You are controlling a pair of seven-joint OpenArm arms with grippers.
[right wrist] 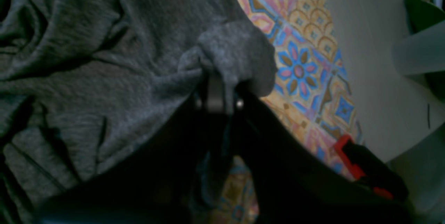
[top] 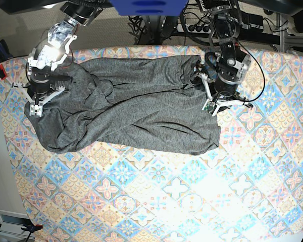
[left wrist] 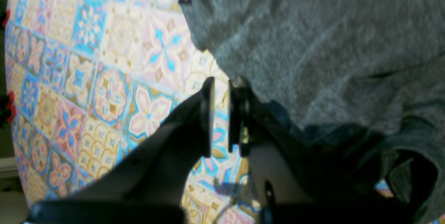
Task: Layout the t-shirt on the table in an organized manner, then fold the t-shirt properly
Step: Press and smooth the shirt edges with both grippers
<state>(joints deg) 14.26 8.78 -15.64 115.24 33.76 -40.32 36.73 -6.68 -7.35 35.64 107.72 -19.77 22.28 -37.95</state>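
- T-shirt [top: 136, 118], dark heather grey, lies spread wide across the far half of the counter [top: 192, 196], rumpled, with long diagonal folds across its body.
- Its near hem runs unevenly from the base view's left down to a corner at that view's right; the far edge sits close to the counter's back edge.
- Right claw [right wrist: 217, 88] at the shirt's end on the base view's left; jaws pinched tight on a bunched lump of grey fabric that bulges over the fingertips in the right wrist view.
- Tiled cloth of the counter shows just beside that lump, with the counter edge and a red-and-black clamp [right wrist: 365, 168] nearby.
- Left claw [left wrist: 220, 116] at the shirt's other end, on the base view's right; jaws narrow, only a thin slit between them.
- Left wrist view: no fabric visible between the left fingertips, patterned cloth shows through the slit; the shirt's edge lies just beside one finger [left wrist: 240, 113]. Cannot tell if it touches.
- Both arms reach in from the far side of the counter, well apart, one at each end of the shirt.
- Near half of the counter shows only the pastel tile pattern.
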